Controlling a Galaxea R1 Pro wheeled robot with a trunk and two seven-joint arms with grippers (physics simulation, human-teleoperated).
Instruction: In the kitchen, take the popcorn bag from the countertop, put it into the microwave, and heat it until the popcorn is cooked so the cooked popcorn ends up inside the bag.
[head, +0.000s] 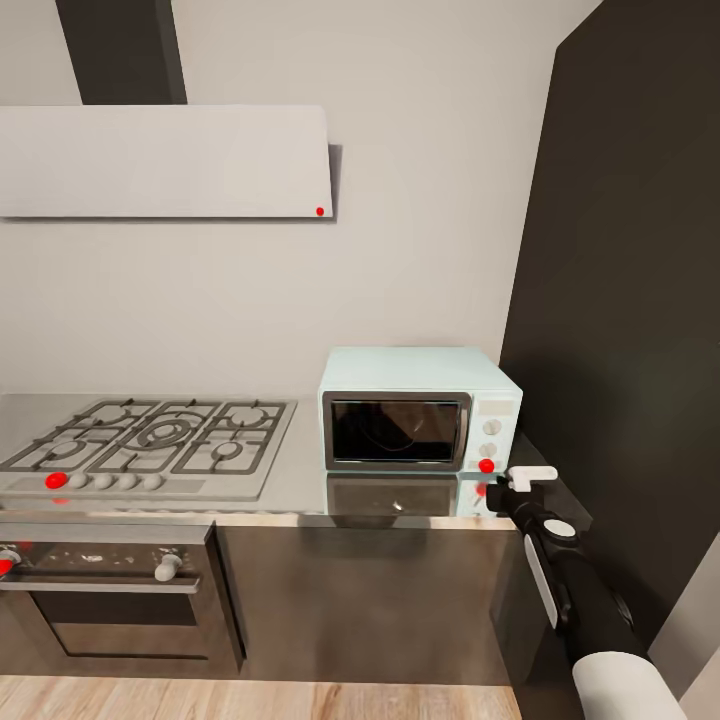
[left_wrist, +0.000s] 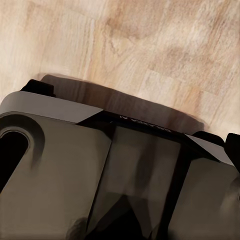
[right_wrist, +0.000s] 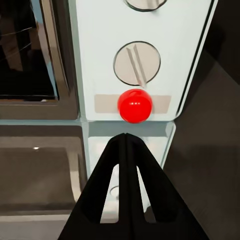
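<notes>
The pale-blue microwave (head: 418, 410) stands on the grey countertop (head: 300, 490) to the right of the hob, its dark glass door (head: 395, 430) closed. My right gripper (head: 503, 493) is shut, with nothing between its fingers. It hovers just in front of the microwave's white panel (right_wrist: 140, 30), low at the right corner. In the right wrist view the joined fingertips of the right gripper (right_wrist: 125, 141) point at the round red button (right_wrist: 135, 105), a short gap below it and under a grey knob (right_wrist: 137, 63). The popcorn bag and the popcorn are out of view.
A gas hob (head: 150, 440) lies left of the microwave, with a built-in oven (head: 110, 590) beneath it and a white hood (head: 165, 160) above. A tall dark cabinet (head: 630, 300) rises close on the right. The left wrist view looks down on my grey base (left_wrist: 65, 170) over wood flooring (left_wrist: 150, 45).
</notes>
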